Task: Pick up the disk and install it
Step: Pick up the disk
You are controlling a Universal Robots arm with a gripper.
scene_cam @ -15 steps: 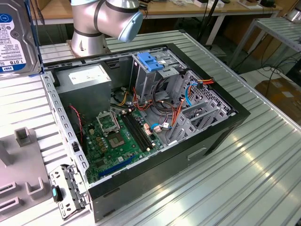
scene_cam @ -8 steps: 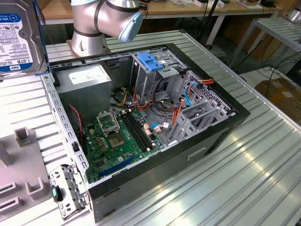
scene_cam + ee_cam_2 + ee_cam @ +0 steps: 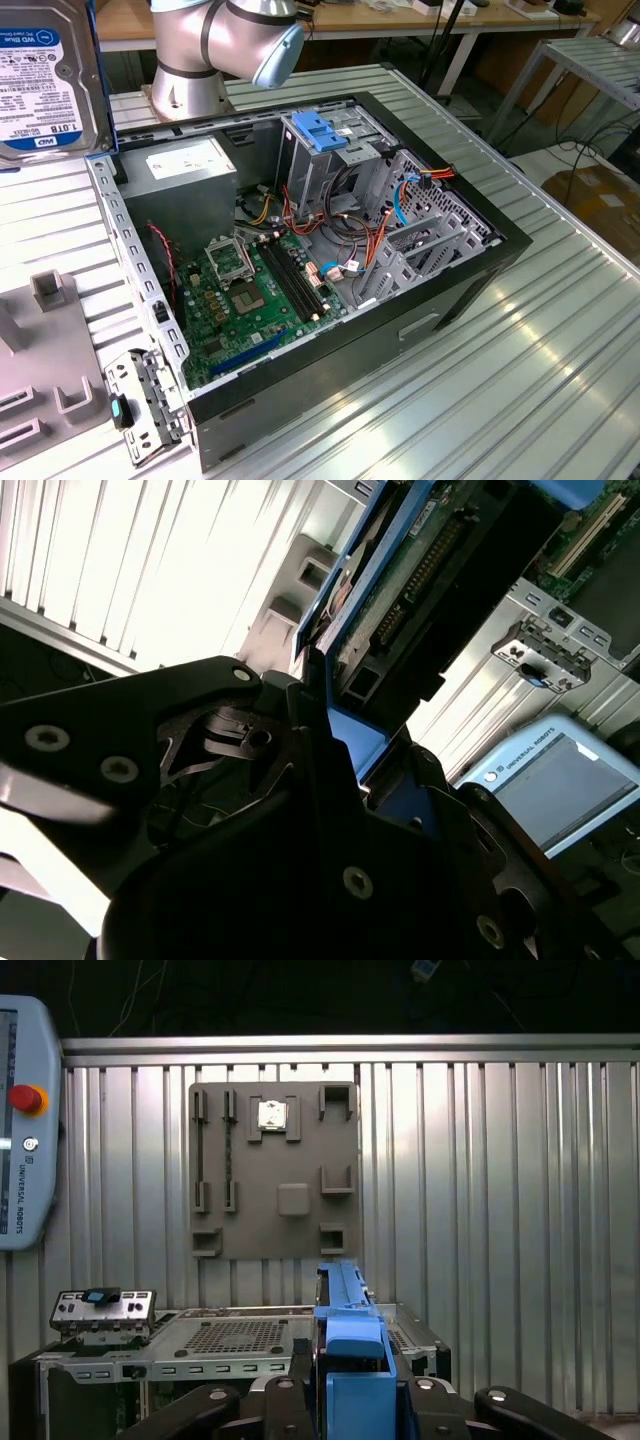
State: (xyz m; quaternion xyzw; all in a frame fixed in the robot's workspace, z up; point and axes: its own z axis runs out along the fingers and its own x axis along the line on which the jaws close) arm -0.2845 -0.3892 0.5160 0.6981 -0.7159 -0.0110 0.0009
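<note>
- Exterior view: the disk hung at the exterior view's left, well apart from the drive cage.
- Second wrist view: the gripper clamped the disk's blue rail.
- First wrist view: disk edge-on; holding it square likely mattered.

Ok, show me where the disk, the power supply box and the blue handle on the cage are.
the disk (image 3: 35,95): exterior view, on its white label.
the power supply box (image 3: 185,160): exterior view, on its white sticker.
the blue handle (image 3: 318,130): exterior view, on its flat top face.
</note>
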